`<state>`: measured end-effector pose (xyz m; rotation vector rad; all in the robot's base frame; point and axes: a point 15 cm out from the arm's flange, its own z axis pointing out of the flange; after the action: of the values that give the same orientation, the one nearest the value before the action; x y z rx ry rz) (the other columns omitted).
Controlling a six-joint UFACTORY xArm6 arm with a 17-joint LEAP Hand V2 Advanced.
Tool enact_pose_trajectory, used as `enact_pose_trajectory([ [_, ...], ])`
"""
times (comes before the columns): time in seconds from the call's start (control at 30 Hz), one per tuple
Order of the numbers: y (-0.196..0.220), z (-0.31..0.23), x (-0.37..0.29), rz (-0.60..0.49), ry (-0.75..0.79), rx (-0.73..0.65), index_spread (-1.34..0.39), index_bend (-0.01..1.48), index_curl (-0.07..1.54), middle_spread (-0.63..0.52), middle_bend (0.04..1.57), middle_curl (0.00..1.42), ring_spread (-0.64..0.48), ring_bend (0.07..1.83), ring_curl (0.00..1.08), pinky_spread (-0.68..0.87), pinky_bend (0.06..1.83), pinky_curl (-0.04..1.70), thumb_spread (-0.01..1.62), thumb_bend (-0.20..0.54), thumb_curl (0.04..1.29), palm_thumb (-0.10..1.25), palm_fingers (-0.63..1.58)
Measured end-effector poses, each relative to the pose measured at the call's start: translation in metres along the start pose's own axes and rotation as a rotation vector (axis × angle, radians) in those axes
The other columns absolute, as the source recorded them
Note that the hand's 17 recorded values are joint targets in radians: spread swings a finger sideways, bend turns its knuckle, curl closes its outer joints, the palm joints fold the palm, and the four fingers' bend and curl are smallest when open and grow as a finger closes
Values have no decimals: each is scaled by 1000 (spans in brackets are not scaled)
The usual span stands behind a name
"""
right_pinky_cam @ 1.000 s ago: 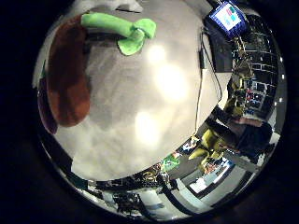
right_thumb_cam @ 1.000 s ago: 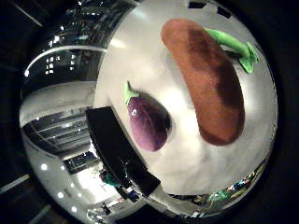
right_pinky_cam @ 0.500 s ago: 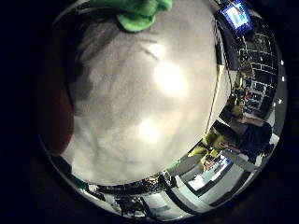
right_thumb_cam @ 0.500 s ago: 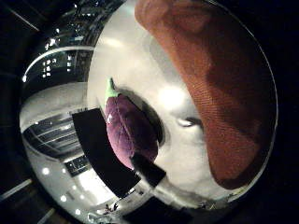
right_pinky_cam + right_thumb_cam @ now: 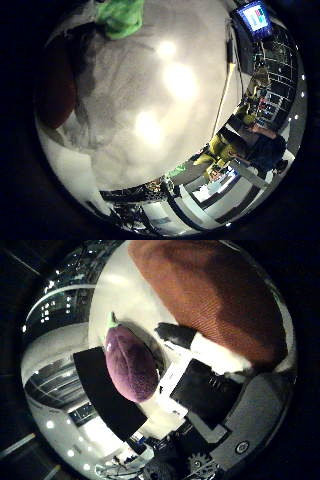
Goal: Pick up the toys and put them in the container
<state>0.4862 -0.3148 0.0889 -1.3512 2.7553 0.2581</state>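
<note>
The robot hand (image 5: 215, 385) sits low over the bench (image 5: 165, 125), its palm close above the big brown plush toy (image 5: 210, 295), which fills much of the thumb-side view. A finger with a black tip reaches in against the toy's edge, but whether the fingers are curling round it or simply resting there I cannot tell. Just beside the robot hand lies the purple eggplant toy (image 5: 131, 364), next to a dark flat object (image 5: 102, 395). A green plush toy (image 5: 120, 17) lies past the brown one. No container shows, so every toy looks yet to be stowed.
</note>
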Motion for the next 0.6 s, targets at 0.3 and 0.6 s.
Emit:
enact_pose_trajectory([
  [0.3, -11, -88, 8, -32, -6, 168, -302, 978, 629, -144, 1196, 641, -216, 1301, 575, -279, 1254, 568, 857, -19, 476, 975, 1191],
  [0.6, 44, -174, -9, -103, -14, 265, -283, 1040, 667, -131, 1267, 639, -205, 1341, 610, -235, 1256, 682, 827, -20, 540, 985, 1139],
])
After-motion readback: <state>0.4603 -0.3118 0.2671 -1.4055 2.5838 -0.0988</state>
